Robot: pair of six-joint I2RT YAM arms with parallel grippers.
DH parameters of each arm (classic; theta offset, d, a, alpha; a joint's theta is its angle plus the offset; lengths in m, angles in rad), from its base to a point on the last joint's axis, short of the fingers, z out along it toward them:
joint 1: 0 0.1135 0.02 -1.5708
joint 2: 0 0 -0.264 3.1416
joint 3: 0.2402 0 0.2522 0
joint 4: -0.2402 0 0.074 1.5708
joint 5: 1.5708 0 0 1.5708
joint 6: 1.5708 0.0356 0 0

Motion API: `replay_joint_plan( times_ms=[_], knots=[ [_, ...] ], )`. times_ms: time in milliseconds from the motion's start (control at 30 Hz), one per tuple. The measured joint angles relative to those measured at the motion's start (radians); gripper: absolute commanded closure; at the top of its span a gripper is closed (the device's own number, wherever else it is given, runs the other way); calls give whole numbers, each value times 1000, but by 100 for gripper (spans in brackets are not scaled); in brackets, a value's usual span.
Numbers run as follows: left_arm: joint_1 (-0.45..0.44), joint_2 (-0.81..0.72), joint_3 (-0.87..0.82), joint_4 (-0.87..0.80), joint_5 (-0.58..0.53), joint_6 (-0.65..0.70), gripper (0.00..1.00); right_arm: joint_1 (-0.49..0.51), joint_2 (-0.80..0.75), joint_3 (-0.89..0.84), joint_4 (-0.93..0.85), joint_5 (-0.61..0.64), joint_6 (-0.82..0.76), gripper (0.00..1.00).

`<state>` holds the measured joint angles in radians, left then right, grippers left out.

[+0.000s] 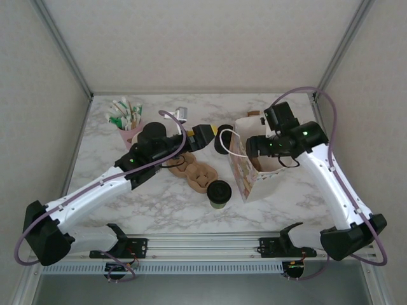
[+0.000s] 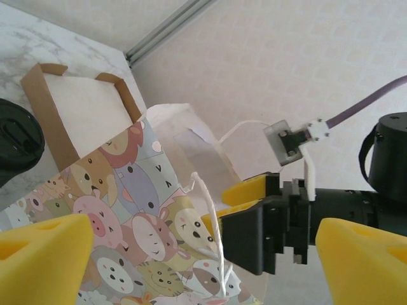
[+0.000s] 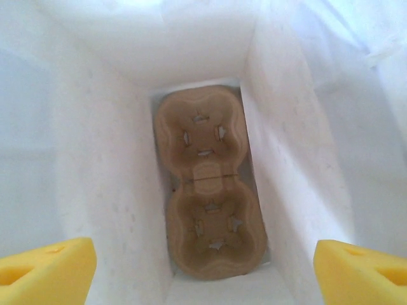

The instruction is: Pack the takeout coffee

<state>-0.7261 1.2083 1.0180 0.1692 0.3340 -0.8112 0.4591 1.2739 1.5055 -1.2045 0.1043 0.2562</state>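
Note:
The takeout coffee (image 1: 219, 192), a small dark-green cup with a black lid, stands upright on the marble table (image 1: 159, 210), just left of the paper bag (image 1: 255, 170) and apart from both grippers. My left gripper (image 1: 205, 136) hovers open behind the cup, facing the bag's animal-print side (image 2: 127, 210) and its white string handle (image 2: 213, 222). Its yellow pads (image 2: 38, 260) stand wide apart with nothing between them. My right gripper (image 1: 251, 149) hangs open over the bag's mouth. Its pads (image 3: 44, 270) frame the white inside, where a brown two-cup carrier (image 3: 206, 203) lies flat at the bottom.
Another brown cup carrier (image 1: 194, 173) lies on the table under my left arm. A black round object (image 1: 224, 140) sits by the bag's far left corner. A pink cup of sachets (image 1: 127, 117) stands at the back left, and an open brown box (image 2: 76, 108) behind the bag.

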Motion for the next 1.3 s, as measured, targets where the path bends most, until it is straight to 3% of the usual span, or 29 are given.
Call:
replay_joint_plan(
  times_ms=[100, 400, 833, 1100, 1300],
  knots=[
    [0, -36, 0, -19, -19, 7, 2, 0, -31, 26, -11, -5, 0, 1],
    [0, -174, 0, -109, -85, 27, 0, 0, -140, 113, -39, -90, 2, 1],
    [0, -297, -32, -250, -143, 30, 0, 33, -237, 108, -28, -420, -7, 1],
    [0, -443, -189, -309, -215, 11, 0, 224, -196, 55, -29, -435, -29, 1],
    [0, -523, -301, -317, -273, -22, 0, 488, -104, 44, -56, -284, -31, 1]
  ],
)
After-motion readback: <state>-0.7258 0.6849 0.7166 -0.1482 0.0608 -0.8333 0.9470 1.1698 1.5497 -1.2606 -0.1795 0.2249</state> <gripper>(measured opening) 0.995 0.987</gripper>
